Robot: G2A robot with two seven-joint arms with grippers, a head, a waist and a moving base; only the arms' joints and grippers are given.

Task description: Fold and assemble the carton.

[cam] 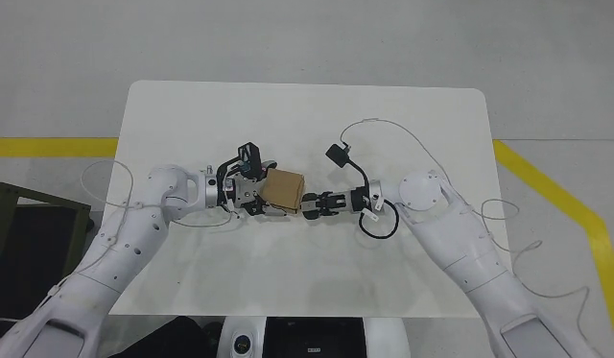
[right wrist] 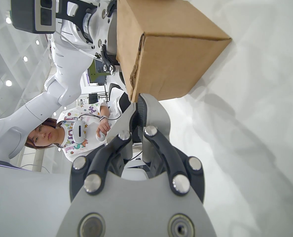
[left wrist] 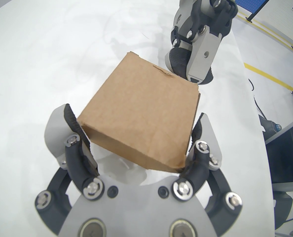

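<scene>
Looks well along. Have the carton (cam: 285,190) already stood up into a closed-looking brown cube w/ squared sides & flat top panel, held up above centre of the white table (cam: 403,128), betw. the two arms. Find L gripper (left wrist: 135,114) spread wide across it, one pad on each opposite side at the near end: grasping the carton, steadying it. Find R gripper (right wrist: 136,104) w/ digits brought together, tips butted against the carton's far upper edge, opposite the L one; prob. pressing a flap or seam home, only a guess. Can't tell whether nipping a sliver of board betw. those tips or merely pushing. From R wrist cam, can see a ragged seam (right wrist: 136,62) down one corner, not lying quite flush, so likely still need to finish the last tuck/closure. Left to do, judging from this: seat seam, check remaining flaps, release. Can't see the underside, nor the face turned to L gripper's palm, nor the inside, so no confirming bottom flaps locked. Hard to say whether held level above table or tipped up a bit at the L end. From R wrist cam, far end of carton masked by L gripper's body. Can make out a small dark scuff (left wrist: 165,72) on top panel nr far edge; can't tell what.
</scene>
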